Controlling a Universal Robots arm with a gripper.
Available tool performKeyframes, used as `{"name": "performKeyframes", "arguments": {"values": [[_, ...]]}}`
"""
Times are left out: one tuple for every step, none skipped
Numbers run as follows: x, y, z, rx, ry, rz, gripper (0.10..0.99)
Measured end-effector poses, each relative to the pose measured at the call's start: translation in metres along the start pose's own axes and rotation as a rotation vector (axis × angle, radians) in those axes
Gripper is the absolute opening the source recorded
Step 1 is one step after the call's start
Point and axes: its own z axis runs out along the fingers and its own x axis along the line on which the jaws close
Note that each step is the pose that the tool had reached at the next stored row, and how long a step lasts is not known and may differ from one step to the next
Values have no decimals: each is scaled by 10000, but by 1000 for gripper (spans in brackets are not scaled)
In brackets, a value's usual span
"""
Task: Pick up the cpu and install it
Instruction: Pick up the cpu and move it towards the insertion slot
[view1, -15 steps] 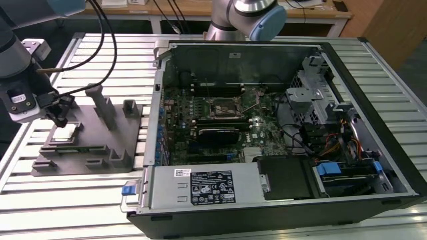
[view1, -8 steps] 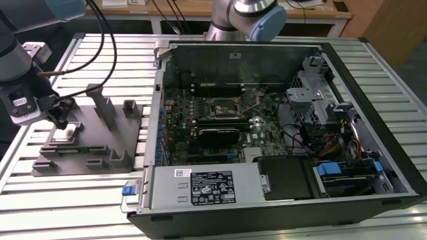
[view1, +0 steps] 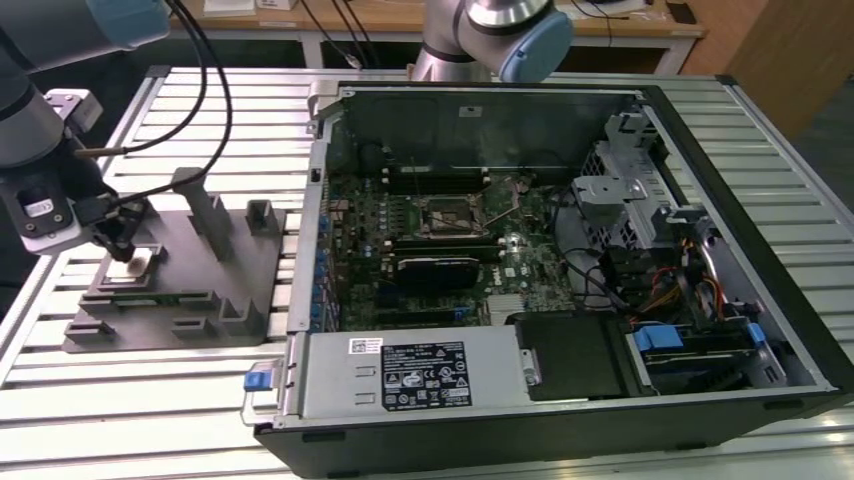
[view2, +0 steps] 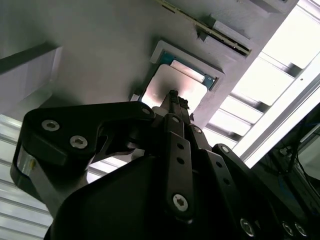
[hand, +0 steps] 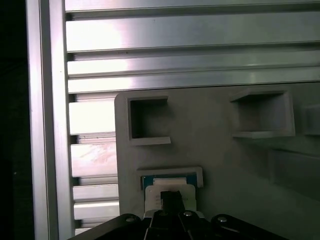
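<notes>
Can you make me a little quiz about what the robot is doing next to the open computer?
1. True or false: the cpu lies in a recess of the grey fixture.
2. Where is the gripper? A) right at the cpu on the fixture; B) over the motherboard; C) over the power supply.
3. Fill in the gap: in the exterior view, the open computer case stands on the exterior view's ____ of the fixture.

Key: 1 true; 2 A; 3 right.
</notes>
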Motion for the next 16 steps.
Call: {"name": "performKeyframes", "arguments": {"values": [[0, -4, 9, -1, -1, 0, 106], [0, -8, 16, -1, 0, 1, 106], [0, -14, 23, 0, 0, 0, 106], [0, -16, 28, 0, 1, 1, 106], [0, -16, 29, 1, 1, 2, 106], [0, -16, 29, 1, 2, 2, 106], [0, -17, 29, 2, 3, 1, 106], [0, -17, 30, 1, 1, 1, 106], [0, -17, 30, 0, 1, 1, 106], [0, -17, 30, 1, 1, 0, 106], [0, -17, 30, 1, 1, 0, 106], [0, -17, 31, 1, 1, 1, 106], [0, -17, 31, 0, 1, 1, 106], [0, -17, 31, 1, 1, 0, 106], [0, -17, 32, 0, 1, 0, 114], [0, -17, 32, 0, 1, 0, 165]]}}
